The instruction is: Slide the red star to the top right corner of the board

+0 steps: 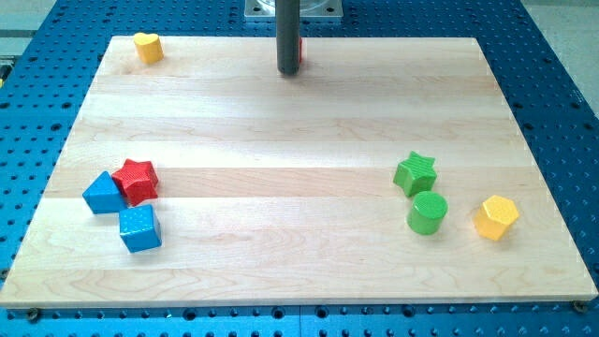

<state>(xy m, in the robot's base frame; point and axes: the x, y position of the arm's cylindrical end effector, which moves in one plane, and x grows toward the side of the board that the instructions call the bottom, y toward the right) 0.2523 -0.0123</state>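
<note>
The red star (137, 181) lies near the board's left edge, in the lower half of the view. It touches a blue block (103, 193) on its left, and a blue cube (139, 228) sits just below it. My tip (287, 72) rests on the board near the top edge, at the middle, far up and to the right of the red star. A sliver of a red block (300, 47) shows behind the rod's right side; its shape is hidden.
A yellow heart (147, 46) sits at the top left corner. A green star (416, 173), a green cylinder (428, 213) and a yellow hexagon (495, 217) cluster at the lower right. The wooden board (299, 131) lies on a blue perforated table (562, 84).
</note>
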